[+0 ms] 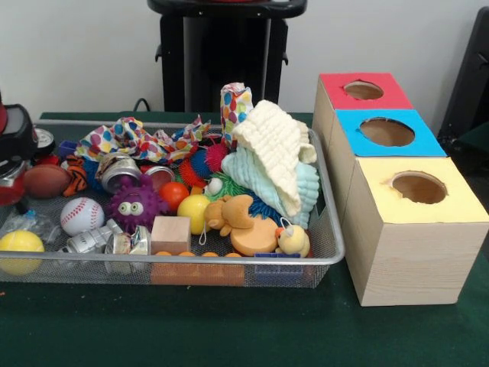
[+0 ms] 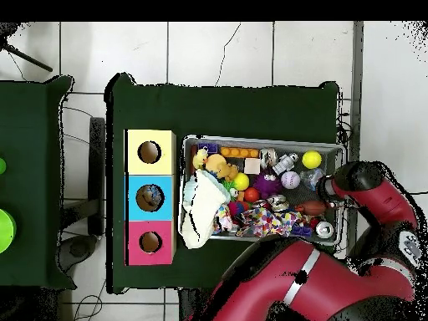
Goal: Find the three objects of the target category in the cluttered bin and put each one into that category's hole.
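The cluttered bin [image 1: 330,256], a shallow wire-mesh basket with a thick metal rim, is sitting on the green table [image 1: 229,329] and filling the left and centre of the front view. In the overhead view it is lying right of centre.

Inside it, a cream cloth [image 1: 276,153] is draping over a pale blue cloth [image 1: 252,172] at the bin's right end, and a dotted, many-coloured cloth [image 1: 130,138] is trailing across the upper left. A purple fuzzy toy with eyes [image 1: 134,205] is sitting in the middle, just beside a baseball [image 1: 82,215] on its left and a wooden cube [image 1: 170,234] at its lower right. A yellow ball [image 1: 21,248] is resting in the lower-left corner, and a small rubber duck [image 1: 293,240] is lying near the lower right of the bin.

Three boxes are standing in a row on the right of the front view: the red-topped box [image 1: 365,92] uppermost, then the blue-topped box [image 1: 388,133], then the yellow-topped box [image 1: 419,191] lowest, each with a round hole in its top.

The red arm [image 2: 380,196] is curving in from the lower right of the overhead view and reaching over the bin's right end. What is probably the gripper [image 1: 11,164] is showing at the left edge of the front view as a dark and red shape. It has been told to close, but I cannot tell whether it is holding anything.
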{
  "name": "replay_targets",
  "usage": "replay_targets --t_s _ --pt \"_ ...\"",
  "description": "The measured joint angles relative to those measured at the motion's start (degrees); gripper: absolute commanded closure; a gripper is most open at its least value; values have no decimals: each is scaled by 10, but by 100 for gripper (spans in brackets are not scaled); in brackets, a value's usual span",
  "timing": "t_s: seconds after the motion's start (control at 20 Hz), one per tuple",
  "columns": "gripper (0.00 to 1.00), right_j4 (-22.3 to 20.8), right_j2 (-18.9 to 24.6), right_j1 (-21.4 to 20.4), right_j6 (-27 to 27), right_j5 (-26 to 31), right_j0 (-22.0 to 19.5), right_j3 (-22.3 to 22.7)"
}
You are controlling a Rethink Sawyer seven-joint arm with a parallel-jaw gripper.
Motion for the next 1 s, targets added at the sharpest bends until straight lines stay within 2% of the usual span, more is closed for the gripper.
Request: replay_targets --t_s 0.1,0.4,1.0 --pt "100 -9 0 5 0 1 -6 -16" --pt "100 -31 3 21 0 55 -16 -63" --pt "100 -54 22 23 0 81 -27 -88"
